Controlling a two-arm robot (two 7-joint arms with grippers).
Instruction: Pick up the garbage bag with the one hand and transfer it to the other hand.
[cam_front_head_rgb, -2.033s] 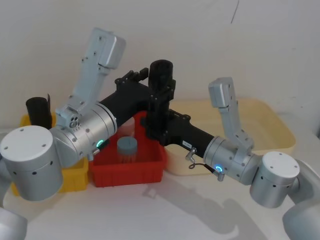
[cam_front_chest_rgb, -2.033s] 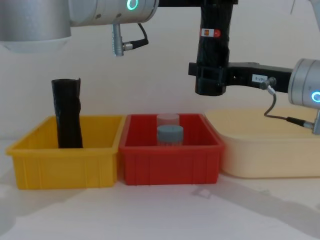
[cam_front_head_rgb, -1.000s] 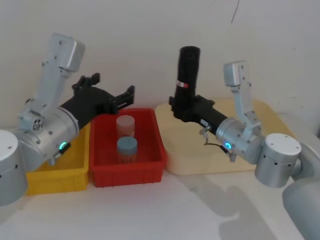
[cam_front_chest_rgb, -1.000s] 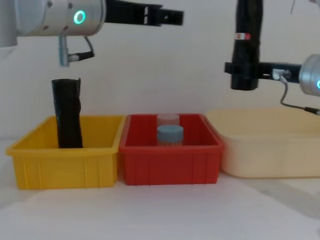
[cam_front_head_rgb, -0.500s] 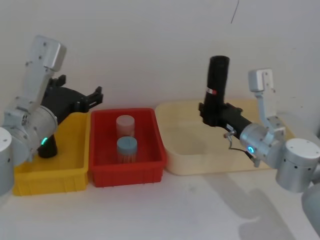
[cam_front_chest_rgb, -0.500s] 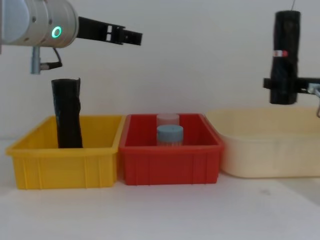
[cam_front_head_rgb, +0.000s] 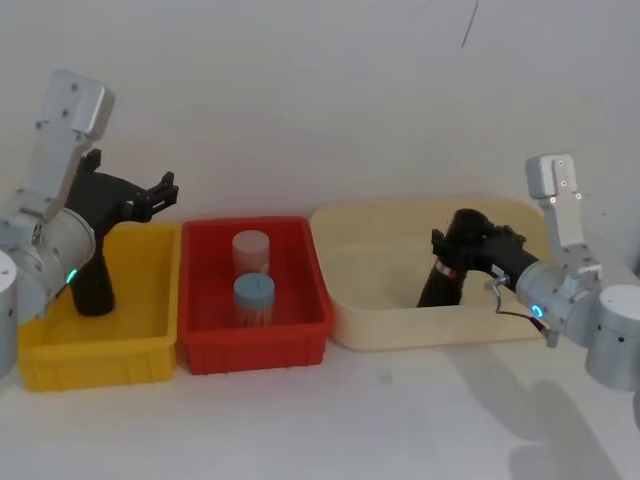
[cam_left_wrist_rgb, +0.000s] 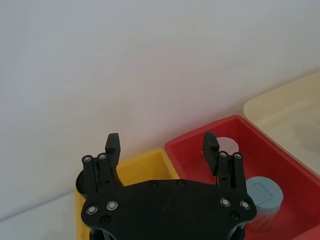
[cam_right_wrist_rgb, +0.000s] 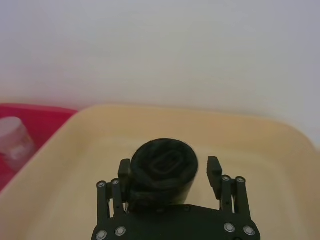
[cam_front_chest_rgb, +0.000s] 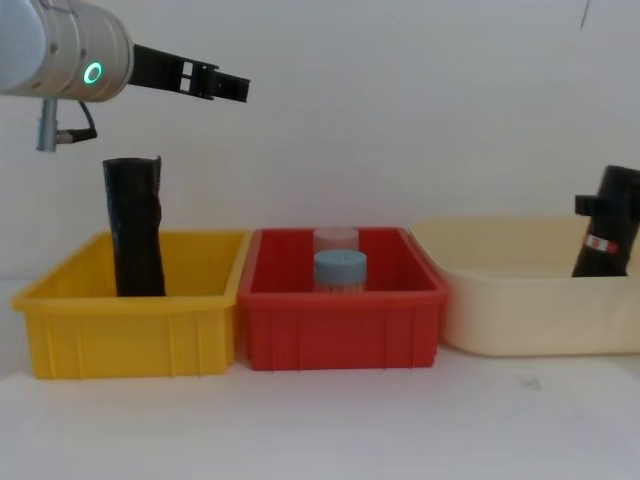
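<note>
- Label band (cam_front_chest_rgb: 598, 243), red and white, ringed the garbage bag (cam_front_chest_rgb: 606, 215) part-way up; any print on it was too small to read
- The bag leaned tilted inside the cream tray (cam_front_chest_rgb: 500, 300), near the tray's middle, its upper end raised above the rim
- In the chest view, its lower end was hidden behind the tray's front wall
- The right gripper (cam_right_wrist_rgb: 169, 164) bracketed the bag's upper end with its jaws parted a little wider than the roll: one finger (cam_right_wrist_rgb: 125, 169) lay against the plastic, and a thin gap showed beside the other
- A light-blue ring (cam_front_head_rgb: 537, 311) glowed on that arm
- The left gripper (cam_left_wrist_rgb: 161, 142) hung wide open and empty, high over the yellow bin (cam_front_chest_rgb: 130, 330), well apart from the bag; its arm carried a green ring (cam_front_chest_rgb: 93, 72)
- A plain black roll (cam_front_chest_rgb: 135, 230) stood upright in the yellow bin, its foot hidden by the bin wall and no label on it
- The red bin (cam_front_chest_rgb: 340, 330) between the two held a pale-lidded jar (cam_front_chest_rgb: 336, 238) and a blue-grey-lidded jar (cam_front_chest_rgb: 340, 268); their contents could not be made out
</note>
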